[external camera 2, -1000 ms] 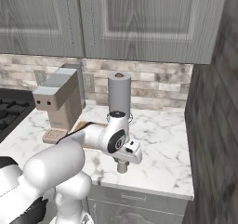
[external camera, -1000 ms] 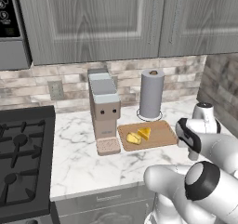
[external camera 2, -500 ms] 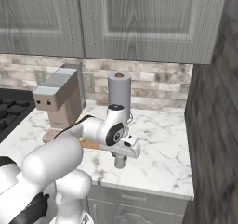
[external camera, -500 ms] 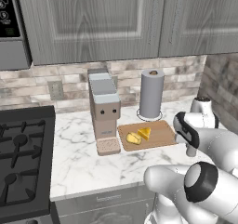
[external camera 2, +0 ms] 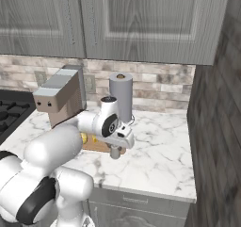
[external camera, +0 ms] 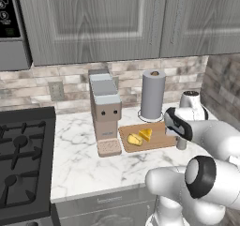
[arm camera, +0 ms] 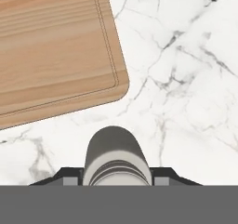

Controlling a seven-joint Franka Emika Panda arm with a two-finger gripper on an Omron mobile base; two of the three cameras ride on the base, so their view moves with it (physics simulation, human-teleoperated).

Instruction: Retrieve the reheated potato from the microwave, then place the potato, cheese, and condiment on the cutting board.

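Pincer point(arm camera: 116, 179) is clamped on a grey cylindrical condiment shaker point(arm camera: 117, 158), one dark finger on each side of it, jaws partly closed around its body. In the hand view the shaker's rounded end points away from the pincer over white marble bench point(arm camera: 186, 79). Whether the shaker touches the bench, cannot tell.

In the left base view the shaker point(external camera: 182, 142) hangs below the pincer point(external camera: 180, 137), just beside the near right end of the cutting board point(external camera: 161, 137). In the right base view the shaker point(external camera 2: 114, 151) sits under the pincer point(external camera 2: 116, 146) at the board's point(external camera 2: 101, 146) front edge.

Cutting board point(arm camera: 56, 51) lies ahead and to the left of the pincer in the hand view, its rounded corner near the shaker, not touching.

Potato point(external camera: 134, 139) and cheese point(external camera: 146, 134) both lie on the board, touching or nearly so, well to the left of the pincer. Potato is the farther of the two from it.

Microwave point(external camera: 10, 26) is far left and above the pincer, at the frame edge; keypad visible.

Boxy tan machine point(external camera: 104, 109) stands beyond the board's left end. Paper towel roll point(external camera: 153, 94) stands behind the board, just behind the pincer. Stove point(external camera: 23, 159) is far left.
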